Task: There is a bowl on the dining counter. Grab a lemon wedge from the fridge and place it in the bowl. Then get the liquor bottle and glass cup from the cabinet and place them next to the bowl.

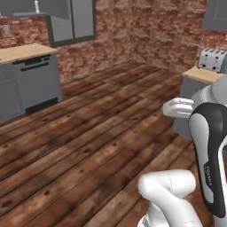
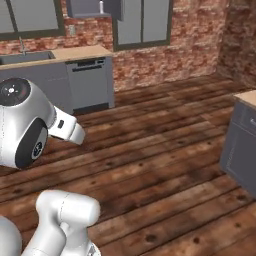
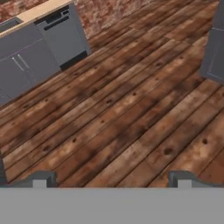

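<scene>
The fingers (image 3: 112,179) stand spread wide, pinching nothing; only their two dark tips (image 3: 40,178) show at the bottom of the hand view, above bare plank floor (image 3: 131,113). At 11 o'clock in that view a grey dishwasher (image 3: 61,35) sits under a wood counter (image 3: 39,11). In the left base view a toaster (image 1: 213,60) at 2 o'clock is cut by the right edge. In the right base view a sink (image 2: 25,56) sits at 10 o'clock, and an open wall cabinet (image 2: 92,7) at 12 o'clock is cut by the top edge; something small and pale stands in it, too small to make out.
</scene>
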Controlling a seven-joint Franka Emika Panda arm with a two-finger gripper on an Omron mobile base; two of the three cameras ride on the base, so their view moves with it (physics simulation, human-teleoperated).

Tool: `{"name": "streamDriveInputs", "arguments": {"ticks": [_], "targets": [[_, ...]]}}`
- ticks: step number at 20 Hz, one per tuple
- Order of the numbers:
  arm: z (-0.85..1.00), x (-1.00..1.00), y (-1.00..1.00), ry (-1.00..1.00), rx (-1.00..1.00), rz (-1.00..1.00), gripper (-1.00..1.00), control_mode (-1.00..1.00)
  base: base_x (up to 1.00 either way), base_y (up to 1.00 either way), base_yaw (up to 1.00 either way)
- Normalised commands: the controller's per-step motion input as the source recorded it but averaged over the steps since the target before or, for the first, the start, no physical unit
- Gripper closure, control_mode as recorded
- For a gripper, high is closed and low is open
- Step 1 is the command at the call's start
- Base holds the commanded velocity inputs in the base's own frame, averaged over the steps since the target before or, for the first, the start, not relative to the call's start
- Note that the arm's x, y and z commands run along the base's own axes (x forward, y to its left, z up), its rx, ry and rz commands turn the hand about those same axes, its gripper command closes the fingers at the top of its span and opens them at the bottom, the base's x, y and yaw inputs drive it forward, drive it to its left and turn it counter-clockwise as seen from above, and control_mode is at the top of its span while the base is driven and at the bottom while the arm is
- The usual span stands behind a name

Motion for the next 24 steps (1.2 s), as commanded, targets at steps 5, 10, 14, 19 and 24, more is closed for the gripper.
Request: {"name": "streamDriveInputs", "arguments": {"ticks": [5, 10, 14, 19, 24], "targets": [[0.0, 0.0, 0.0, 0.0, 0.0, 0.0, -1.0, 1.0, 1.0, 0.0, 0.34], [0.0, 0.0, 0.0, 0.0, 0.0, 0.0, -1.0, 1.0, 1.0, 0.0, 0.29], [0.0, 0.0, 0.0, 0.0, 0.0, 0.0, -1.0, 1.0, 1.0, 0.0, 0.21], [0.0, 0.0, 0.0, 0.0, 0.0, 0.0, -1.0, 1.0, 1.0, -0.05, 0.17], [0.0, 0.0, 0.0, 0.0, 0.0, 0.0, -1.0, 1.0, 1.0, -0.16, 0.16]]}}
